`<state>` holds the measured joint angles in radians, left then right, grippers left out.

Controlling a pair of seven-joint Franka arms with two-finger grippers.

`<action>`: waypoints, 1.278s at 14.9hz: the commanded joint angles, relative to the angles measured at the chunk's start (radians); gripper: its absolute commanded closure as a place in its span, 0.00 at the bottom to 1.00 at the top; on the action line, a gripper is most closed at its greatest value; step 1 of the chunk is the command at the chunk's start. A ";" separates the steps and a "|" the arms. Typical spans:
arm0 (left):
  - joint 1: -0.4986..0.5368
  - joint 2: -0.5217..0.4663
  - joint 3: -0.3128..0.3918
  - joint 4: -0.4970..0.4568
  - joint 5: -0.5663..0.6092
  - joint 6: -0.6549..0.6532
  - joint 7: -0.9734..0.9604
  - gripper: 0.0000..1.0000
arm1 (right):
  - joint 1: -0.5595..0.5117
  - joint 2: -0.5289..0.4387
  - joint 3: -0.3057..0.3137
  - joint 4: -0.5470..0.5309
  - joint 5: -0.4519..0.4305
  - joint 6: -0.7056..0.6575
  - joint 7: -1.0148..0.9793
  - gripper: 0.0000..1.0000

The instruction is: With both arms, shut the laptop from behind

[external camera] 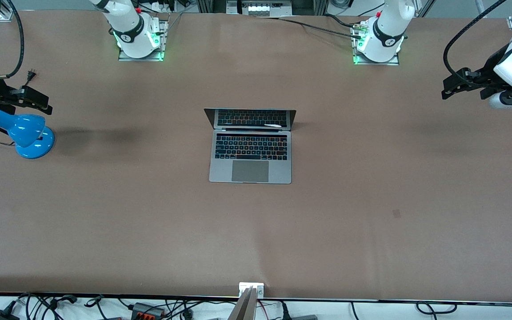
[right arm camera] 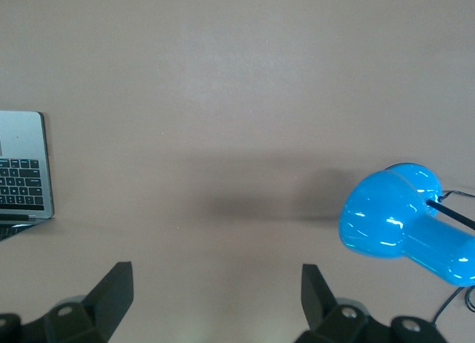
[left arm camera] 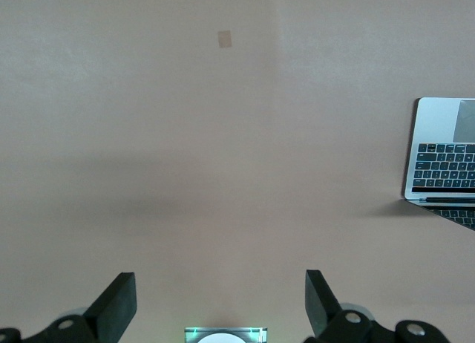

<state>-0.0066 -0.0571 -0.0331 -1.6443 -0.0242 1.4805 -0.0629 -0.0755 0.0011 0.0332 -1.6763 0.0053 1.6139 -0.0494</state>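
The silver-grey laptop (external camera: 250, 146) stands open in the middle of the brown table (external camera: 371, 178), its dark screen tilted toward the arms' bases and its trackpad nearest the front camera. One edge of it shows in the left wrist view (left arm camera: 445, 150) and in the right wrist view (right arm camera: 22, 165). My left gripper (external camera: 446, 92) hangs open and empty above the table at the left arm's end, well away from the laptop; in its wrist view (left arm camera: 221, 298) the fingers stand wide apart. My right gripper (external camera: 46, 106) hangs open and empty at the right arm's end, over bare table beside the lamp; its wrist view (right arm camera: 217, 295) shows the same.
A blue desk lamp (external camera: 29, 133) stands at the right arm's end of the table, off to one side of my right gripper; it also shows in the right wrist view (right arm camera: 401, 224). The two arm bases (external camera: 138, 40) (external camera: 378, 42) sit at the table's back edge. Cables lie along the front edge.
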 commanded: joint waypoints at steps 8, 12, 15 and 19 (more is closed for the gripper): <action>0.004 0.003 -0.004 0.020 -0.016 -0.017 0.009 0.00 | 0.000 -0.013 0.001 -0.003 -0.011 -0.006 0.011 0.00; 0.004 0.003 0.001 0.020 -0.017 -0.017 0.009 0.00 | 0.009 -0.003 0.007 0.036 -0.007 -0.056 0.006 0.00; 0.004 0.000 0.001 0.020 -0.022 -0.020 0.006 0.50 | 0.020 0.013 0.005 0.044 -0.005 -0.083 -0.004 0.00; 0.005 0.000 0.001 0.020 -0.023 -0.046 0.020 0.86 | 0.022 0.033 0.005 0.047 -0.001 -0.098 -0.006 0.00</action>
<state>-0.0068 -0.0571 -0.0340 -1.6442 -0.0244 1.4663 -0.0629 -0.0549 0.0153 0.0377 -1.6508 0.0049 1.5445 -0.0494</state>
